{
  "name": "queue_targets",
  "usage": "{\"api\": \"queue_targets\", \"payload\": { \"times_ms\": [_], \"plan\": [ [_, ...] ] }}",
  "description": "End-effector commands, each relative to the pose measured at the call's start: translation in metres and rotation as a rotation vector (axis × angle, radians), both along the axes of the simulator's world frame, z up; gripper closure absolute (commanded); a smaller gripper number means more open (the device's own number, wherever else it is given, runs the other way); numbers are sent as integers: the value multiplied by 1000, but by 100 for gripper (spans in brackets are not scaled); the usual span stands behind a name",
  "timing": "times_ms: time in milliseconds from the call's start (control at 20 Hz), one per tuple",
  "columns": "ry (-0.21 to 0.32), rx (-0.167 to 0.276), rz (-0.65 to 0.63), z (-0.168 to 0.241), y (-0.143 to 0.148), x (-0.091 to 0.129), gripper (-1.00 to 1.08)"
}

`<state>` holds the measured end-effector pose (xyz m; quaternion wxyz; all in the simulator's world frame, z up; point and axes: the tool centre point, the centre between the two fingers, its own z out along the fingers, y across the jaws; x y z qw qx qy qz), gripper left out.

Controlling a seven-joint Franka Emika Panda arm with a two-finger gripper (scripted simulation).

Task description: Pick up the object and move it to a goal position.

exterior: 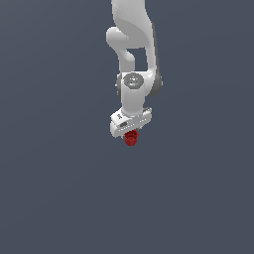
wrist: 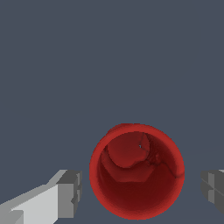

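In the wrist view, one grey, blocky finger pad (wrist: 70, 194) on a white link stood just beside the small dark-red, round, cup-like object (wrist: 136, 170), with a narrow strip of grey floor showing between them. The cup's open mouth faced the camera, showing a hollow, uneven interior. On the cup's other side, the second grey finger pad (wrist: 213, 191) stood clearly apart from its wall, so the fingers were spread wide around the cup and touched it on neither side. In the exterior view, the white, rounded robot arm (exterior: 133, 54) hung down in the middle of the plain dark grey-blue floor (exterior: 54, 188), and its white gripper (exterior: 130, 133) sat directly over the cup, which peeked out just under it.
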<state>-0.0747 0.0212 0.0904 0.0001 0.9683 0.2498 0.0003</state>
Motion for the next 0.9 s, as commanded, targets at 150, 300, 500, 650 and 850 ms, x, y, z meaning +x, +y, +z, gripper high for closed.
{"api": "queue_targets", "payload": {
  "times_ms": [150,300,500,650,850],
  "plan": [
    [1,0,3,-24,0,-2,-92],
    [1,0,4,-36,0,-2,-92],
    [1,0,5,-43,0,-1,-92],
    [1,0,5,-43,0,-1,108],
    [1,0,5,-43,0,-1,108]
  ]
}}
